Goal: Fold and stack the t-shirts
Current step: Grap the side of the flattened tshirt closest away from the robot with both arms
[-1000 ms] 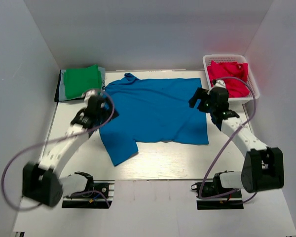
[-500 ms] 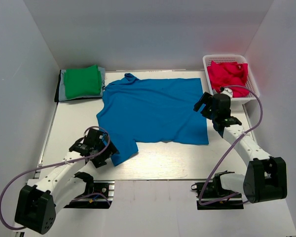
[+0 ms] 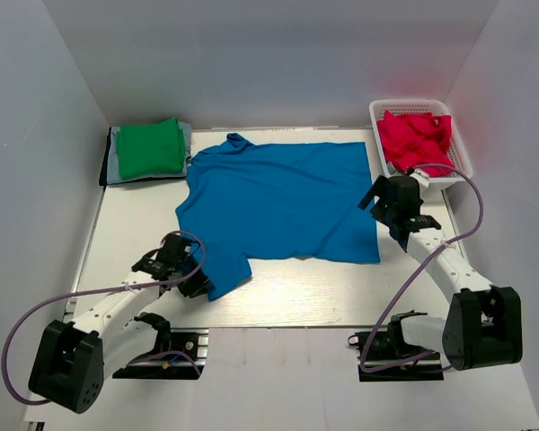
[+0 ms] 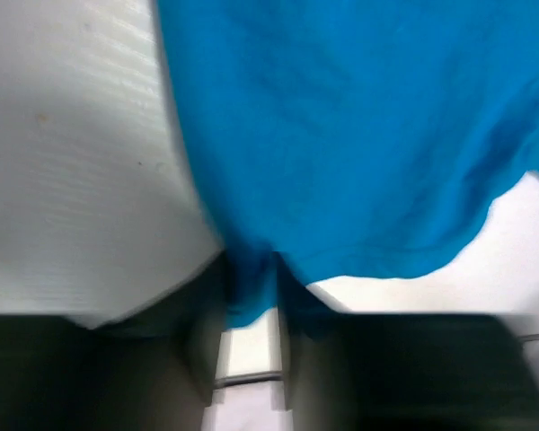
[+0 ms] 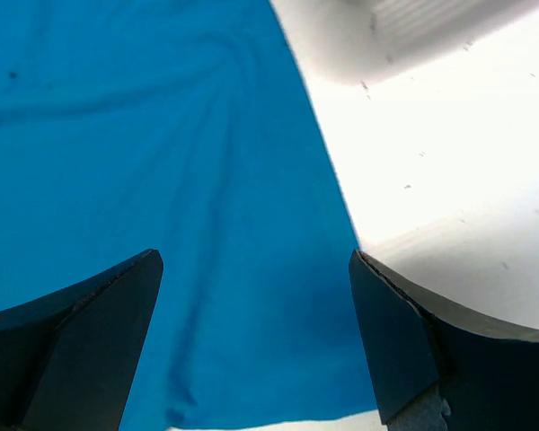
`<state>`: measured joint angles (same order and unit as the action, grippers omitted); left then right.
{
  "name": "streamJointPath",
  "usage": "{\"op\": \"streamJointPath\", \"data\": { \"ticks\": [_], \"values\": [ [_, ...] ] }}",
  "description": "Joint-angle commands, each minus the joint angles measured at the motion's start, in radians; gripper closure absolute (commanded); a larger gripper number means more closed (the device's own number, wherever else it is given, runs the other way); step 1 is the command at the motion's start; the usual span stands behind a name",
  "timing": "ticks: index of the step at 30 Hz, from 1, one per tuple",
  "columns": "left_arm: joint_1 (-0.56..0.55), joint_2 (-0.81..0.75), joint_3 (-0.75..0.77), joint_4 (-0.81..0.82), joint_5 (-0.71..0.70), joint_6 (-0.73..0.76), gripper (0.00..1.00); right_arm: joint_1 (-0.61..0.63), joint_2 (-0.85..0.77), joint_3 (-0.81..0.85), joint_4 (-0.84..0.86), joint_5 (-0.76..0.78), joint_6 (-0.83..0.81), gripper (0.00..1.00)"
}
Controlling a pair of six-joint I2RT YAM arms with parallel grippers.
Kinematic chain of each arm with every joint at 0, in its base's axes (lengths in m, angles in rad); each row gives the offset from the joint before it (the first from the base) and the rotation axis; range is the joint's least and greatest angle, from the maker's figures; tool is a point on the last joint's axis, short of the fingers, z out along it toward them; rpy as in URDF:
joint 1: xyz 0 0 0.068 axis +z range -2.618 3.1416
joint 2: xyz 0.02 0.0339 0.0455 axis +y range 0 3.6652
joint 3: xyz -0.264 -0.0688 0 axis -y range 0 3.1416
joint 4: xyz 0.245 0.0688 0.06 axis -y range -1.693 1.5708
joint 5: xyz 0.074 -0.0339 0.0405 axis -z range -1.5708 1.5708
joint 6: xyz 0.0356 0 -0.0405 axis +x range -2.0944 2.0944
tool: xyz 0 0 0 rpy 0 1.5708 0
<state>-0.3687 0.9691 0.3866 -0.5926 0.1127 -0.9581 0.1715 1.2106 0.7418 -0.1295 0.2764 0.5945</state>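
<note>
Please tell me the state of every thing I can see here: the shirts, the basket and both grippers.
blue t-shirt: spread flat on the table, unfolded.
green t-shirt: folded, on top of the pile at far left.
crimson-pink shirts: crumpled in the white basket.
white basket: upright, filled.
left gripper: fingers narrow, blue t-shirt's sleeve hem between them; grip unclear.
right gripper: open, above the blue t-shirt's edge.

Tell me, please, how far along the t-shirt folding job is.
Done: green t-shirt folded atop the far-left stack. In hand: blue t-shirt spread flat, left gripper pinching its near sleeve, right gripper open over its right edge. Left: crimson t-shirts bunched in the basket.
</note>
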Motion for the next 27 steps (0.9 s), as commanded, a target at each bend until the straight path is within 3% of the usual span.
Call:
{"op": "streamJointPath", "data": {
  "ticks": [1,2,3,12,19,25,27],
  "values": [
    [-0.006,0.049,-0.025,-0.010,-0.005,0.041,0.74,-0.007,-0.026,0.008,-0.059,0.052,0.027,0.10],
    [-0.006,0.049,-0.014,-0.028,-0.016,0.041,0.98,-0.007,-0.025,0.004,-0.067,0.050,0.033,0.10],
    [-0.006,0.049,-0.003,-0.038,-0.016,0.054,1.00,-0.006,-0.028,-0.004,-0.090,0.043,0.047,0.10],
    [-0.006,-0.058,0.026,-0.108,0.031,0.055,1.00,-0.006,-0.097,-0.064,-0.344,-0.048,0.076,0.10],
    [-0.006,-0.076,0.060,-0.171,0.010,0.045,1.00,-0.007,-0.167,-0.197,-0.357,-0.051,0.117,0.10],
    [-0.006,-0.076,0.081,-0.197,0.001,0.045,1.00,-0.009,-0.114,-0.214,-0.309,-0.014,0.146,0.20],
    [-0.006,-0.067,0.100,-0.207,0.001,0.045,1.00,-0.007,-0.083,-0.213,-0.289,-0.026,0.154,0.28]
  ]
}}
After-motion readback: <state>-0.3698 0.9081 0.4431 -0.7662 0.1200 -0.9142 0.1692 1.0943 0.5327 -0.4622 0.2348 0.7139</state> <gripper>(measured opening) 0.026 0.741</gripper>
